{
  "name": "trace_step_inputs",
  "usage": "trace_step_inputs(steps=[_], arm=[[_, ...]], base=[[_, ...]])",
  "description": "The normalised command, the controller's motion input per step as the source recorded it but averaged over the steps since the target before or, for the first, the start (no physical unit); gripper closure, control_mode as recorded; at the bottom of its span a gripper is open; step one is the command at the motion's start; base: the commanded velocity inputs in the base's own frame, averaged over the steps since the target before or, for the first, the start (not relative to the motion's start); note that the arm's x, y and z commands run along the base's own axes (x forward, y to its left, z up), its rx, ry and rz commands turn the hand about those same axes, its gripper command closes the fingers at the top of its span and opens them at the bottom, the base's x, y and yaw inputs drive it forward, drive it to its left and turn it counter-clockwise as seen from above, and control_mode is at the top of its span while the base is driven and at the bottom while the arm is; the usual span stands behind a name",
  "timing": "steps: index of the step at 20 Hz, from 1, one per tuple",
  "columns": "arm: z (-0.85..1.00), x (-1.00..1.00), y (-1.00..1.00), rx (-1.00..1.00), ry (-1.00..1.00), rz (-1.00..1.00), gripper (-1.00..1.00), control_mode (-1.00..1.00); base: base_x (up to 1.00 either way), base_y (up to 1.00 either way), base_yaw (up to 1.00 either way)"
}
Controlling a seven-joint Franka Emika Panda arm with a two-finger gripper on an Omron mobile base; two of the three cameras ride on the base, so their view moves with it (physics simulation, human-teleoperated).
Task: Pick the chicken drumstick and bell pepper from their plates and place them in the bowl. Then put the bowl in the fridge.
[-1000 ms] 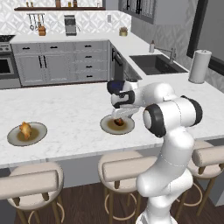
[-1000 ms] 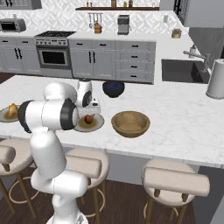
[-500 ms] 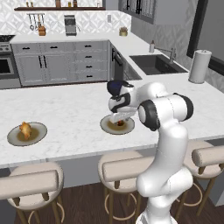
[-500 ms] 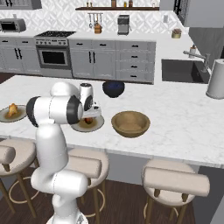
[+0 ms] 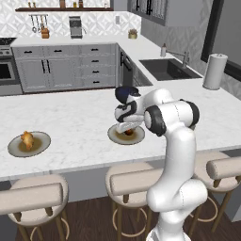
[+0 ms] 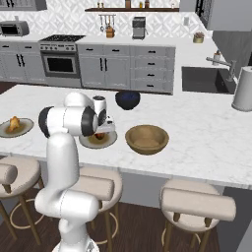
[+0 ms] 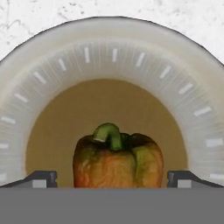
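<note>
Pepper [image 7: 117, 159] sits between the fingers [image 7: 43, 178], which stand spread wide to either side of it and not yet touching — it rests on the brown centre of its plate [image 7: 131, 52] on the table [image 5: 75, 117]. It looks light, firm and glossy, so likely slippery; its lobed flanks below the curled green stem seem the best place to pinch. The plate has a pale, ridged rim. Bowl [image 6: 146, 139] — rounded wood — waits just beside; drumstick [image 5: 27, 139] lies well apart.
</note>
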Motion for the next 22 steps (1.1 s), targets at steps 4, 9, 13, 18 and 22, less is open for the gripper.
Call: trace_step_inputs(steps=[4,9,13,18,22], arm=[[-0.26,0.38,0.03,0.00,0.03,0.02,1.00,-1.00],[-0.15,-0.09,0.02,0.00,0.01,0.02,1.00,-1.00],[0.08,-0.83,-0.20,0.07,0.01,0.00,1.00,-1.00],[0.81,-1.00,-0.29,0.09,-0.01,-0.03,1.00,-1.00],[1.00,-0.92,-0.20,0.01,-0.09,0.00,1.00,-1.00]], base=[[0.00,0.00,0.00],[0.00,0.00,0.00],[0.00,0.00,0.00],[0.00,0.00,0.00],[0.00,0.00,0.00]])
